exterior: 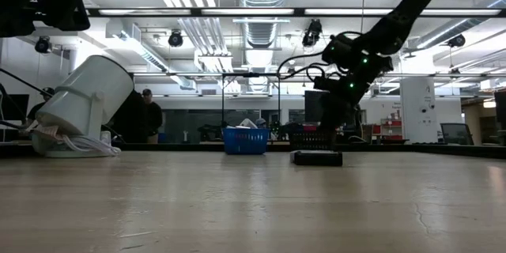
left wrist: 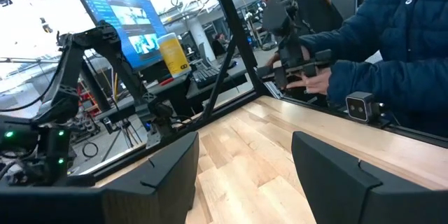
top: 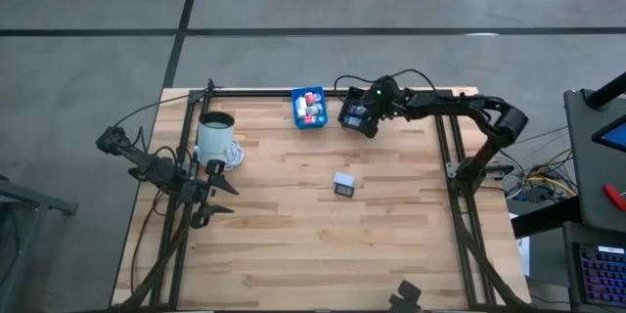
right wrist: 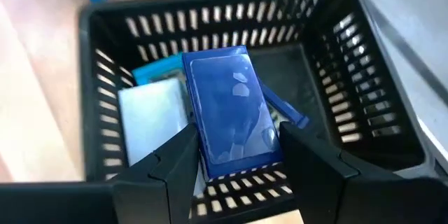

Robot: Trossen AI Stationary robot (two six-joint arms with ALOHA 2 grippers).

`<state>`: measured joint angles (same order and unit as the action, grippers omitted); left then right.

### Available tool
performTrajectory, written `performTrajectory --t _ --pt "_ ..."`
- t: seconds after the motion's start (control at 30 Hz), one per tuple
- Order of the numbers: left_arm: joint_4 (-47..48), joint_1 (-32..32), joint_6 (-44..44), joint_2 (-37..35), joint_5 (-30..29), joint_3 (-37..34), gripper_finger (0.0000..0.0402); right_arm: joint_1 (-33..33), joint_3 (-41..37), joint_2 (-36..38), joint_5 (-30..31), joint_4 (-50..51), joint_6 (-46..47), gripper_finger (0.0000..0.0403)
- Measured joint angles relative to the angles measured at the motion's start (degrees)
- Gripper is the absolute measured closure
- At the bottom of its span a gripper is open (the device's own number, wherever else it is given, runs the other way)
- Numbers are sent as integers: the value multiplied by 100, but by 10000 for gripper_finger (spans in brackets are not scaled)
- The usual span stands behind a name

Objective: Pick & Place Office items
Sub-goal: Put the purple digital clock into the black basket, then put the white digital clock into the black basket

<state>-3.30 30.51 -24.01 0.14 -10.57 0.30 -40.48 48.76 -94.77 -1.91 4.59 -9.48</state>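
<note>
- black slotted plastic bin (top: 358,115): partly covered by right arm in high view, contents partly hidden there
- blue plastic bin (top: 309,109): red and white pieces inside too small to tell apart
- small grey-white block (top: 343,185) mid-table: details too small
- seated person in blue jacket (left wrist: 392,49): cut off by left wrist picture's edge

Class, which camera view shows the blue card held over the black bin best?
The right wrist view: the blue card is at its centre, clamped in the right tool above the black bin. In the high and low views the arm hides it; the left wrist view misses it.
</note>
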Motion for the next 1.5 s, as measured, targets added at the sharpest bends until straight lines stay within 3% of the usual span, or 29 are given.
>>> performTrajectory --t 0.4,0.8,1.3,1.5 --pt "-1 1 0 0 0 1 168 -20 720 -348 -11 897 -117 216" --pt "-1 1 0 0 0 1 168 -20 722 -310 -118 881 182 151" --pt "1 1 0 0 0 -1 168 -21 722 -270 -156 896 200 154" --pt "-1 0 0 0 0 0 168 -3 741 165 -435 886 204 154"
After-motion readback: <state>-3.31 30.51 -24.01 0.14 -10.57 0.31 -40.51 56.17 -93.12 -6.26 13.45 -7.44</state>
